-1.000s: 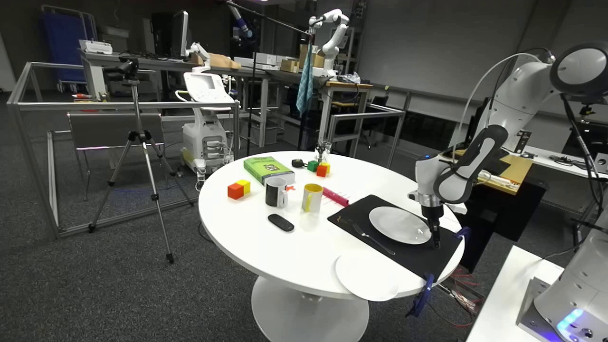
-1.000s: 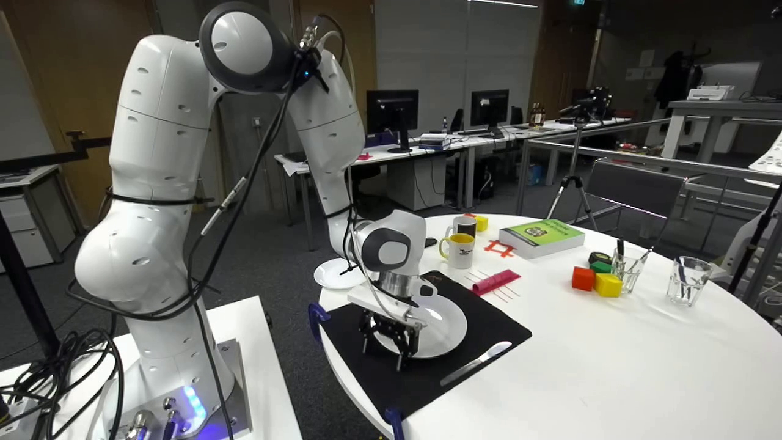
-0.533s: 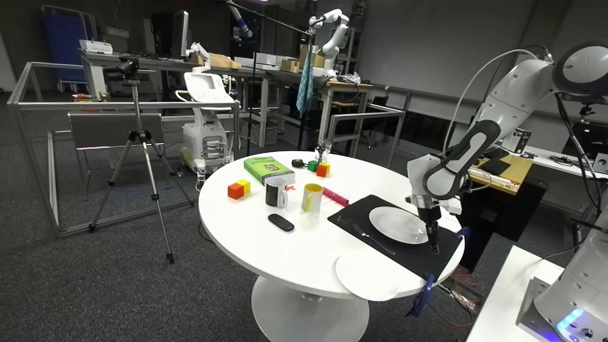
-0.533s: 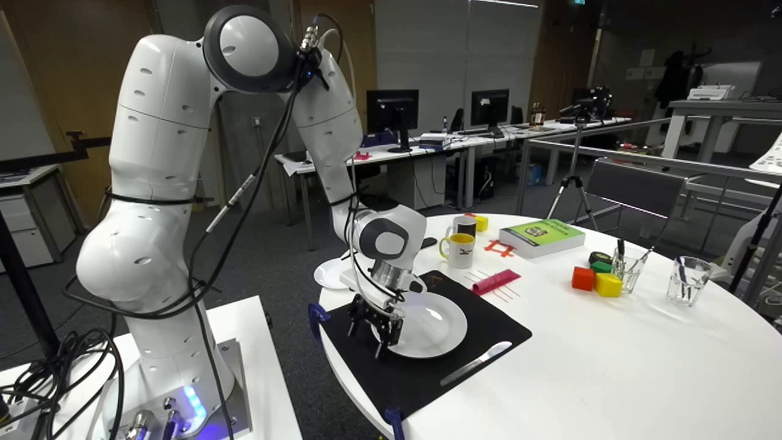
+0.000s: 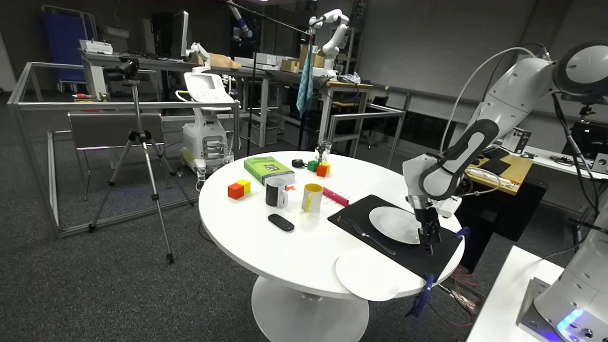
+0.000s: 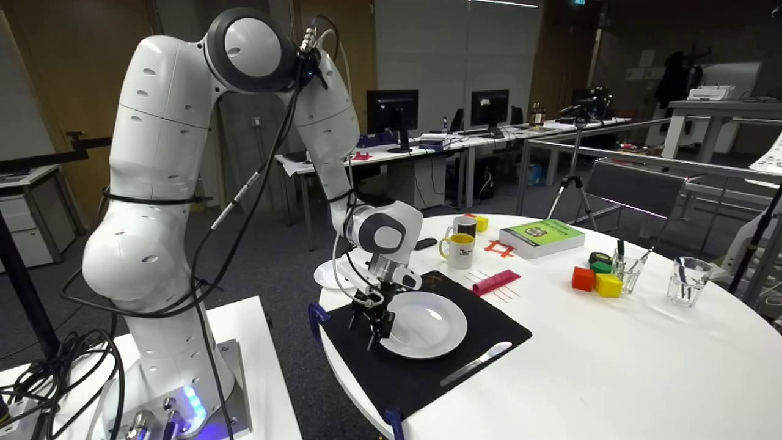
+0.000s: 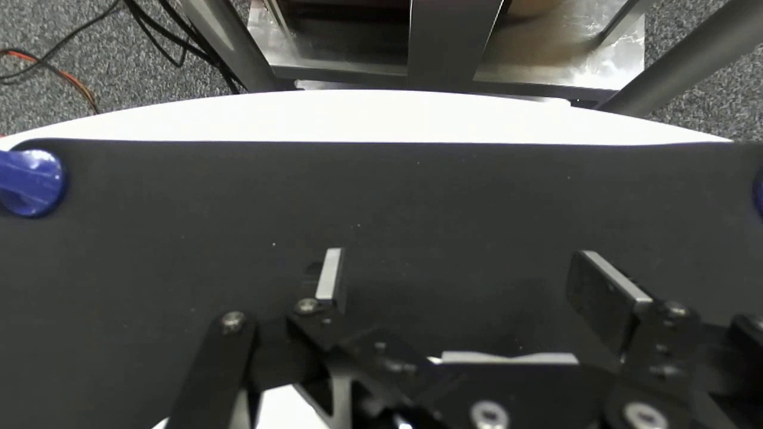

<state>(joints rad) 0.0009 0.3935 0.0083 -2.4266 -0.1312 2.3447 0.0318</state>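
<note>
My gripper (image 7: 468,277) is open, with nothing between its fingers. In the wrist view it hangs over the black placemat (image 7: 405,196). In both exterior views the gripper (image 5: 429,248) (image 6: 361,337) is low over the placemat (image 5: 413,259) (image 6: 489,318), beside the rim of the white plate (image 5: 392,223) (image 6: 431,324) on the robot's side. I cannot tell whether the fingertips touch the mat. A fork (image 5: 375,242) lies on the mat in an exterior view. A light-handled knife (image 6: 476,363) lies across the plate from it in an exterior view.
Blue clamps (image 5: 463,232) (image 6: 396,421) hold the mat at the table edge. A smaller white plate (image 5: 365,275) stands near the rim. Mugs (image 5: 312,198) (image 6: 461,250), a remote (image 5: 281,222), a green book (image 6: 540,237), blocks (image 6: 583,278) and glasses (image 6: 687,281) stand farther away.
My gripper has turned and moved along the robot-side edge of the plate, leftward in the second exterior view, toward the smaller plate. It stays open. The tableware has not moved.
</note>
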